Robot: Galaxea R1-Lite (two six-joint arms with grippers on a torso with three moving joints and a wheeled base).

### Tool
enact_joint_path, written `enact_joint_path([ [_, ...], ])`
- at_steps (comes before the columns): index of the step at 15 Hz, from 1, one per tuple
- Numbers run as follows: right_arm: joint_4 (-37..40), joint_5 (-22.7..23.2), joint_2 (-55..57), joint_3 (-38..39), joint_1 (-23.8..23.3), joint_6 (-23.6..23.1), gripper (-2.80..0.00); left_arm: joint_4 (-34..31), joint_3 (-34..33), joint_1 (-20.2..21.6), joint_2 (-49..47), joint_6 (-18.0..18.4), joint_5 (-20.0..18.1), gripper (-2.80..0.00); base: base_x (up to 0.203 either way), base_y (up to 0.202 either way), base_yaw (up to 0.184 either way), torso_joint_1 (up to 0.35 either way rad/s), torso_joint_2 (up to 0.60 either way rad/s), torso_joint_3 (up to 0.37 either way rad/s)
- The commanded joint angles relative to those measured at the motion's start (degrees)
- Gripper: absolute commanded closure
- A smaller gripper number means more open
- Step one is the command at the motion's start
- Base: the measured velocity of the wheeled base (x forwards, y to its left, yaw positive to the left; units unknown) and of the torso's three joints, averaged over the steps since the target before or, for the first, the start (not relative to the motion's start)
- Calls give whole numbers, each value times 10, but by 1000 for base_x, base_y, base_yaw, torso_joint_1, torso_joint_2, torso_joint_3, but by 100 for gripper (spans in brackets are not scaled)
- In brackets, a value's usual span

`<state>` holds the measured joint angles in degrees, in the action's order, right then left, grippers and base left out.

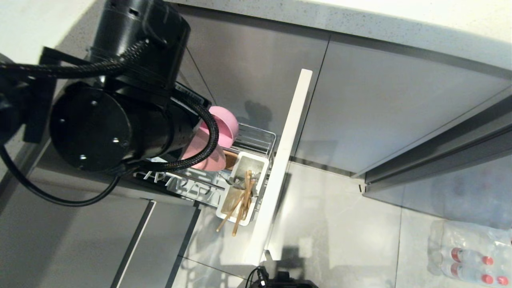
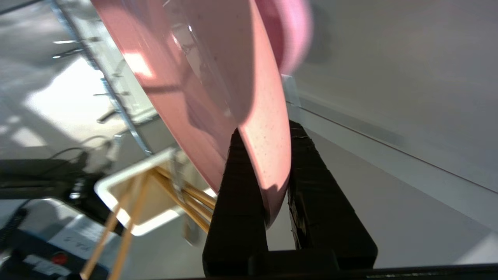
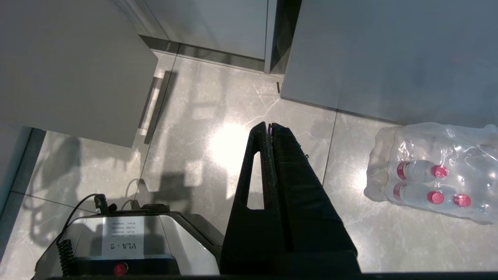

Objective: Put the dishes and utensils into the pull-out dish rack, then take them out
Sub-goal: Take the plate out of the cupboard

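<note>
1. The pull-out dish rack [image 1: 256,140], a chrome wire basket behind a narrow pale front panel [image 1: 282,160], stands drawn out from the grey cabinets, near the middle of the head view.
2. Its white rectangular utensil cup [image 1: 242,188] sits at the near end of the rack, just left of the front panel. In it stand the wooden chopsticks [image 1: 240,208], leaning so their ends stick out past the cup's near rim, together with a silver metal spoon [image 1: 236,182] among them.
3. The white pronged plate tray [image 1: 188,186] lies to the left of the cup, partly covered by the left arm.
4. The pink plate [image 2: 233,97] is on edge over the rack, to the left of the cup. The left gripper [image 2: 278,194] has its two black fingers closed on the plate's rim, one on each face, as the left wrist view shows.
5. The pink bowl [image 1: 226,126] is tilted on its side just beyond the plate, at the far part of the rack; whether it rests in the wires cannot be told.
6. The left arm [image 1: 120,96] fills the left of the head view, reaching down to the rack.
7. The right gripper [image 3: 270,128] hangs over the tiled floor [image 3: 218,147], fingers pressed together and empty.
8. On the floor to the right lies a shrink-wrapped pack of water bottles [image 3: 435,175] with red caps.
</note>
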<state>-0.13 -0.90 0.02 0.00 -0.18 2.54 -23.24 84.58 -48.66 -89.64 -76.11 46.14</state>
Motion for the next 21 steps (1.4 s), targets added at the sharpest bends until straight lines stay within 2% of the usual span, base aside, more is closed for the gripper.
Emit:
enact_joint_path([
  [1,0,0,0,0,0,0,0,0,8,-19,37,1,4,0,0,0,0,0,0,0],
  [4,0,0,0,0,0,0,0,-1,28,-82,96,35,5,0,0,0,0,0,0,0],
  [6,0,0,0,0,0,0,0,-1,54,-114,132,77,4,0,0,0,0,0,0,0],
  [10,0,0,0,0,0,0,0,1,96,-151,187,181,2,0,0,0,0,0,0,0],
  [14,0,0,0,0,0,0,0,10,117,-156,249,289,-6,0,0,0,0,0,0,0],
  [17,0,0,0,0,0,0,0,59,121,-155,279,367,-26,0,0,0,0,0,0,0],
  [18,0,0,0,0,0,0,0,80,122,-155,289,388,-27,0,0,0,0,0,0,0],
  [21,0,0,0,0,0,0,0,114,122,-151,298,424,-27,0,0,0,0,0,0,0],
])
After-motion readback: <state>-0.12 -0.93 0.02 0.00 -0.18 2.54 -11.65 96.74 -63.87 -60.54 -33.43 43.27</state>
